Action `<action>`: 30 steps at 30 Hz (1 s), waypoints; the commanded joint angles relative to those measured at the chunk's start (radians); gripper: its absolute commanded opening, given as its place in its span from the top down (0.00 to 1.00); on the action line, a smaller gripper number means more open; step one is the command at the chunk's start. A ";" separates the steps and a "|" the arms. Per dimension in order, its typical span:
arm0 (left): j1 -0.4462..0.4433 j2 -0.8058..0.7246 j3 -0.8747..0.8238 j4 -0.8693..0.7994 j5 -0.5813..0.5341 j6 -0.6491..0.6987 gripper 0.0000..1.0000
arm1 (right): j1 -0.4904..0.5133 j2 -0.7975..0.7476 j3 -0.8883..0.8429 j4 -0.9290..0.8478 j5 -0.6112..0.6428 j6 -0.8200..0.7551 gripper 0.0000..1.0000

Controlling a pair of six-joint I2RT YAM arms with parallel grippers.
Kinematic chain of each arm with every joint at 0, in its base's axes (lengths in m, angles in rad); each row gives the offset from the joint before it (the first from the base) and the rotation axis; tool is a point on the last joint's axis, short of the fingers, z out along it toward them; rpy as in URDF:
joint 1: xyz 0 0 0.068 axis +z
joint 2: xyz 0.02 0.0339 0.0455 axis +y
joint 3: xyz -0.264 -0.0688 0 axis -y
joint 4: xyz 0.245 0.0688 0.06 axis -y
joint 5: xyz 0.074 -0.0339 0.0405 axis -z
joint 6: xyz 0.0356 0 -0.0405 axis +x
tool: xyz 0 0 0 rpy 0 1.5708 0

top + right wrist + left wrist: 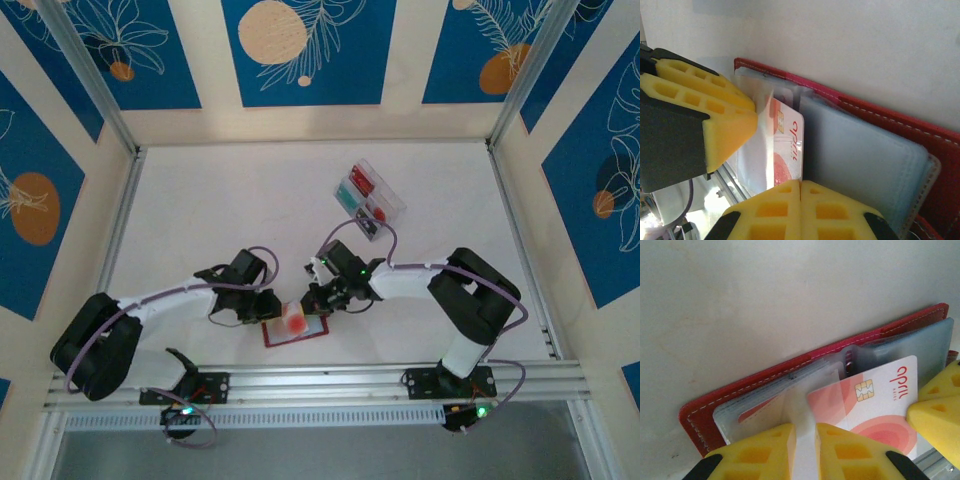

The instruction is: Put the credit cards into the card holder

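Note:
The red card holder [272, 338] lies open near the table's front edge, its clear pockets fanned out [765, 375] [880, 115]. A white credit card with pink circles and a chip [880, 400] [296, 321] stands over it, its left end under a clear pocket leaf. My right gripper [800, 186] is shut on that card's edge [790, 145], and one of its fingers [940, 410] shows in the left wrist view. My left gripper [805, 432] [272, 305] is part open around a clear pocket leaf that runs up between its fingers [715, 110]. The right gripper [316, 298] meets it from the right.
A clear plastic box [368, 198] with red, teal and dark cards stands behind the right arm, toward the back. A metal rail [320, 378] runs along the near edge just below the wallet. Side walls close the table left and right.

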 commanded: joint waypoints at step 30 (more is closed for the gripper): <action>0.022 -0.129 0.073 -0.170 -0.016 -0.001 0.81 | 0.073 0.047 0.045 -0.013 0.099 0.120 1.00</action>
